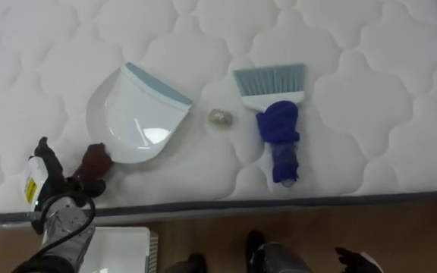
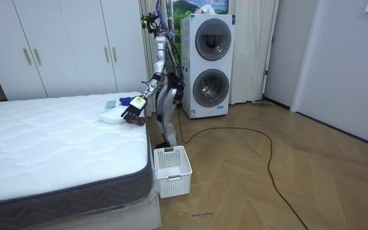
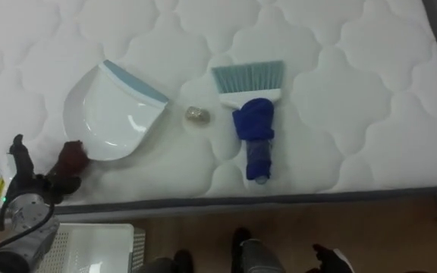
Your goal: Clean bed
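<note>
A white dustpan (image 1: 131,114) with a pale blue lip lies on the white quilted mattress (image 1: 370,45), its brown handle (image 1: 95,159) pointing at the near edge. My left hand (image 1: 58,186) sits just left of that handle, fingers loose and open, thumb raised. A small crumpled ball of rubbish (image 1: 218,117) lies between the dustpan and a hand brush (image 1: 278,129) with pale blue bristles and a blue handle. My right hand (image 1: 353,259) hangs low over the floor at the lower right. In the room view I stand at the bed's side.
A white slatted basket (image 2: 171,169) (image 1: 120,250) stands on the wooden floor by the bed's corner, below my left arm. Two stacked washing machines (image 2: 209,64) and white wardrobes (image 2: 62,51) line the far wall. The mattress edge (image 1: 279,199) runs along the front.
</note>
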Available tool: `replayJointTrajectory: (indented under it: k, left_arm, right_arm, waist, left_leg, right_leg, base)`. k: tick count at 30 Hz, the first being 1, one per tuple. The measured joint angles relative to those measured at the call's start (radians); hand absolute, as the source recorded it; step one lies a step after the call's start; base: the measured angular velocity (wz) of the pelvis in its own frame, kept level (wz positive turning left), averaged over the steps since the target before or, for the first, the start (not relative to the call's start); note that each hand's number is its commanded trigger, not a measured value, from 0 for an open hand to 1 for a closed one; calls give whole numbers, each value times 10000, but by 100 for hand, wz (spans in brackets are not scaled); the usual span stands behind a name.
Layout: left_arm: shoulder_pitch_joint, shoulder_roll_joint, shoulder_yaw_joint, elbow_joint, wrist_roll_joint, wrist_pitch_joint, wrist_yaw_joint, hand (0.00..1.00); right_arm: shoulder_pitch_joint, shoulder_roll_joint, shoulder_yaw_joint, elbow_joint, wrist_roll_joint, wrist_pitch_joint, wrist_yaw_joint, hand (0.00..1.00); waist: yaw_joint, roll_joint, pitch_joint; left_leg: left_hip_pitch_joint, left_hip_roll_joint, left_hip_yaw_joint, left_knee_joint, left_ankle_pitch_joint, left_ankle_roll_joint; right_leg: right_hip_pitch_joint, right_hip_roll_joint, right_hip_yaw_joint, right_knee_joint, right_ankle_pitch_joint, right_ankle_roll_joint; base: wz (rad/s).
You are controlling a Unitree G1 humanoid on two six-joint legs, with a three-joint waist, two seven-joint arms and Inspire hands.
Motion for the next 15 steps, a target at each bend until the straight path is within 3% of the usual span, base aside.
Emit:
replayJointTrajectory:
  k: [6,15]
  left_arm:
    - [-132,29,-191,-1,-145,-88,60,0]
    - [-211,171,-297,146,-415,-128,-404,0]
  right_arm:
    - [-10,-13,205,-77,242,-67,2,0]
    - [20,-65,401,-397,242,-73,30,0]
  waist:
    - [-38,-47,34]
    - [-279,-122,89]
  left_leg:
    - [-201,5,12,170,-63,15]
    - [-598,241,140,1204,-618,33]
  right_leg:
    - [-190,-38,-28,171,-67,-8]
    - [-534,0,-19,972,-456,-17]
  base:
    - [1]
    - [-1]
